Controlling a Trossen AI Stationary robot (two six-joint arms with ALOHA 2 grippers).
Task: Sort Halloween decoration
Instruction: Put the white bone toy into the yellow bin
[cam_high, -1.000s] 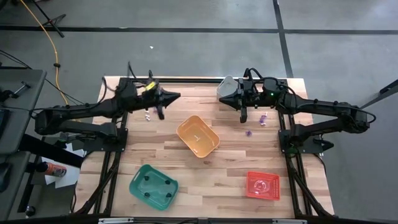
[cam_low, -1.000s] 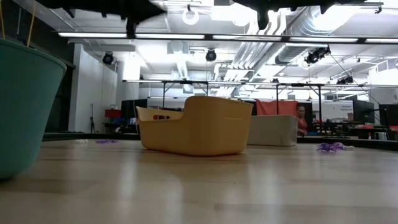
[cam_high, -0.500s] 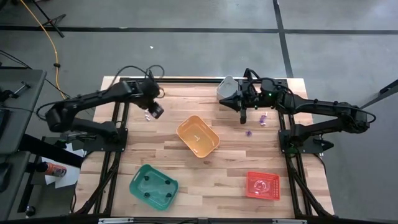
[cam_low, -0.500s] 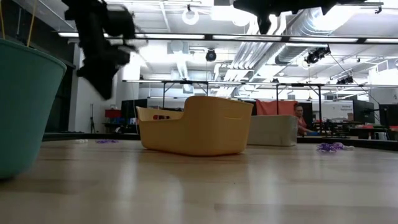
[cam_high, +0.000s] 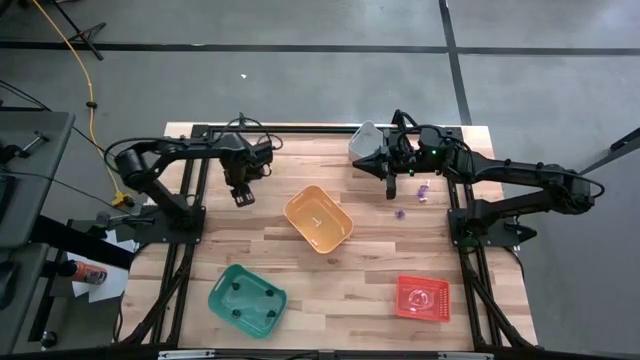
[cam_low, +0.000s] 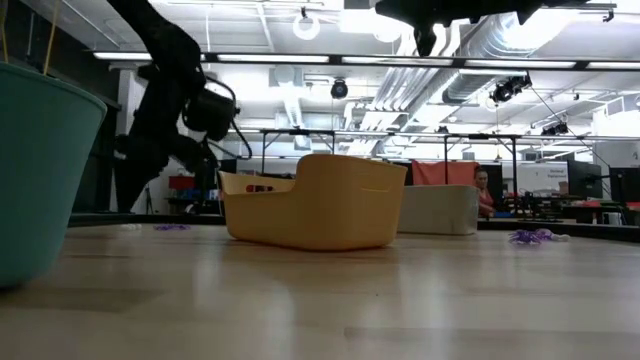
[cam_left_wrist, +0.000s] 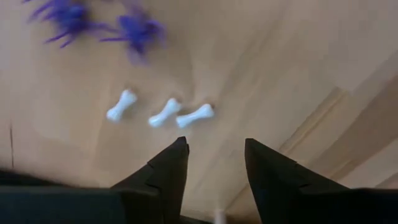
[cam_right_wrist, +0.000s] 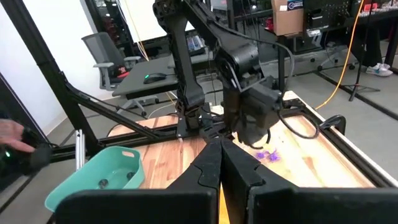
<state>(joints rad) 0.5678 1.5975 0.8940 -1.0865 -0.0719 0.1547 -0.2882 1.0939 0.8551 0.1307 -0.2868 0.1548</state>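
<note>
Table (cam_high: 330, 280) of pale wood planks carries everything, with a dark arm reaching in from each side at its far end. Orange bin (cam_high: 318, 219) sits near the middle, turned at an angle; in the low view it stands as the nearest full shape, with a grey bin (cam_low: 438, 209) behind it. Green bin (cam_high: 246, 299) lies at the near left with a few dark trinkets inside, too small to tell apart. Red bin (cam_high: 422, 297) lies at the near right. The grey bin is at the far edge, just beside the right arm's wrist.

Left claw (cam_high: 243, 195) points down over the far left part of the table, left of the orange bin. In its wrist view its two dark fingers (cam_left_wrist: 169, 174) stand apart, open, with nothing between them but bare wood. Right claw (cam_high: 391, 187) hangs above the table by the grey bin, its fingers (cam_right_wrist: 211, 165) pressed together and holding nothing.

Three white bones (cam_left_wrist: 166, 112) lie in a row on the wood just ahead of the left claw's fingertips, close to one another, the two nearest the claw almost touching end to end. Beyond them lie purple spiders (cam_left_wrist: 99, 23), blurred, near each other. More purple trinkets (cam_high: 411, 200) lie on the far right part of the table, below the right arm and well apart from the bones; the low view shows one of them (cam_low: 530, 237) at the right.

A person (cam_low: 485, 190) shows in the room beyond the table.
</note>
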